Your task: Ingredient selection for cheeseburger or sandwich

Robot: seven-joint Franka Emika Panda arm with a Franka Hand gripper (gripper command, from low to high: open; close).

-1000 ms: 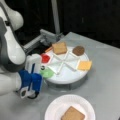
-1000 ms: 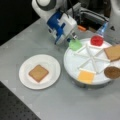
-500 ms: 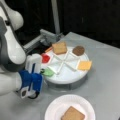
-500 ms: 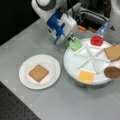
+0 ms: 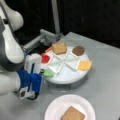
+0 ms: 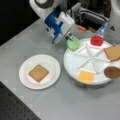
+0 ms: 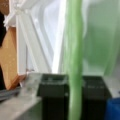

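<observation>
Pincer's got the lettuce, clamped edge-on at the rim of the tray.

The blue-and-white gripper [image 6: 70,38] is pinched shut on the flat green toy lettuce blob [image 6: 73,44], black fingers [image 7: 93,96] squeezing it from both sides in the wrist view. Just past it sits the white round divided tray [image 6: 81,62] with the red tomato disc [image 6: 96,40], tan bread square [image 6: 113,52], yellow cheese square [image 6: 85,76] and dark-brown round patty [image 6: 112,72]. Well apart toward a front view's bottom left, a second tan bread square [image 6: 38,73] lies on the white paper plate [image 6: 51,63].

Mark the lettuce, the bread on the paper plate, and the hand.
lettuce [image 6: 73,44], front view, middle of green blob.
bread square [image 6: 38,73], front view, its top face.
hand [image 7: 74,92], wrist view, between fingertips, pinching lettuce.
</observation>
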